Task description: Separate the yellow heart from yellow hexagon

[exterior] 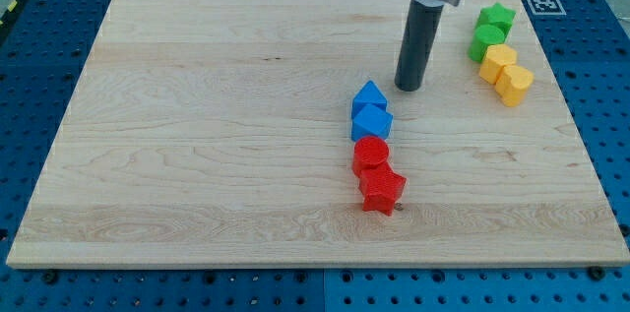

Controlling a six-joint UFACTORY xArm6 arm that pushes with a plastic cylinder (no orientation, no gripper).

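Note:
Two yellow blocks sit touching near the view's right edge: the yellow hexagon (498,60) is the upper one and the yellow heart (515,84) lies just below and right of it. My tip (409,87) rests on the board about 90 pixels left of them, touching no block. It stands just above and right of the upper blue block (369,95).
A green star (497,17) and a green block (484,40) sit above the yellow pair, the green block touching the hexagon. A second blue block (373,121), a red cylinder (371,154) and a red star (382,191) form a column on the wooden board (197,135).

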